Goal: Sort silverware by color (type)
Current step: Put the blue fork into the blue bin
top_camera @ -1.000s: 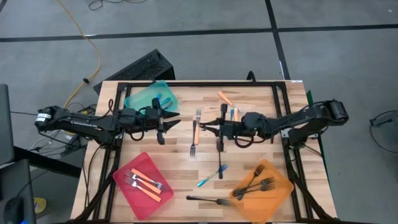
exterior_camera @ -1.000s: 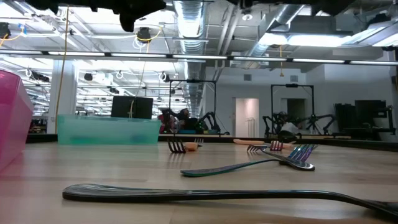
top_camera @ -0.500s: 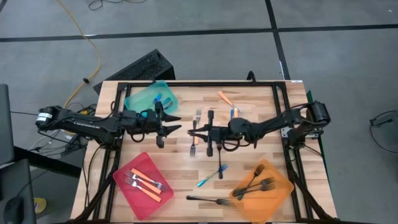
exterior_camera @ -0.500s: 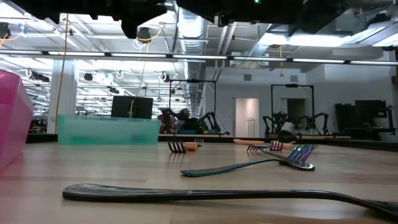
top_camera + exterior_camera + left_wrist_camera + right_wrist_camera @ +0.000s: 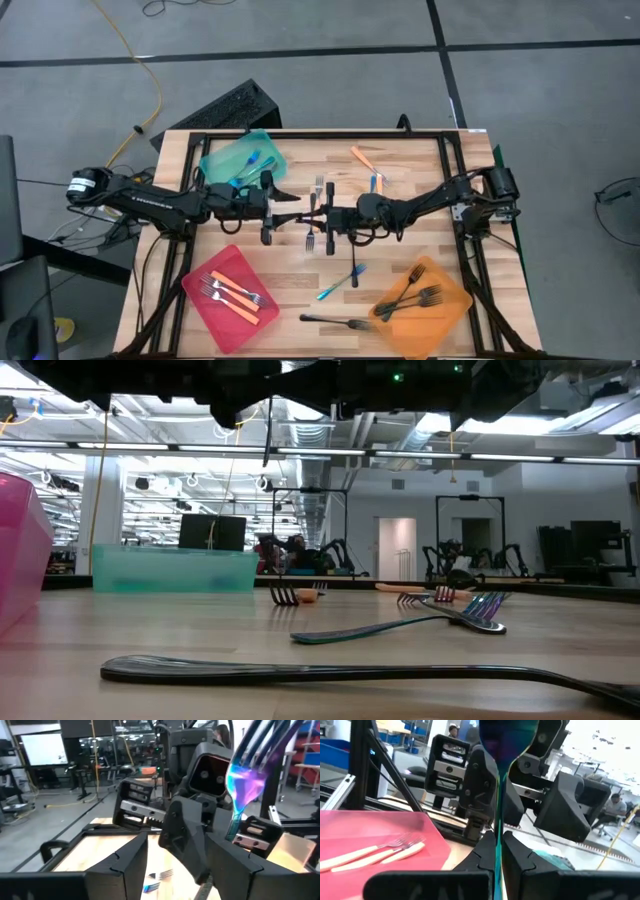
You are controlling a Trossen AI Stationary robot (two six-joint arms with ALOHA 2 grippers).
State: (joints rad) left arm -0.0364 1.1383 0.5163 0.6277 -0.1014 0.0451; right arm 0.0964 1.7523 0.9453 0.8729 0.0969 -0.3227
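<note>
High view: both arms meet over surface [image 5: 400,170] centre. Right hand [image 5: 326,218] pinched tight on iridescent blue fork [image 5: 497,795], fork upright in its grip above wood. Left hand [image 5: 283,205] faces it, fingers [image 5: 125,855] part open, gripping nothing; fork's tines [image 5: 247,767] just beyond them. Loose forks [image 5: 336,284] lie on surface. Teal tray [image 5: 215,160] holds blue forks, red tray [image 5: 200,300] orange-handled forks, orange tray [image 5: 445,310] black forks.
</note>
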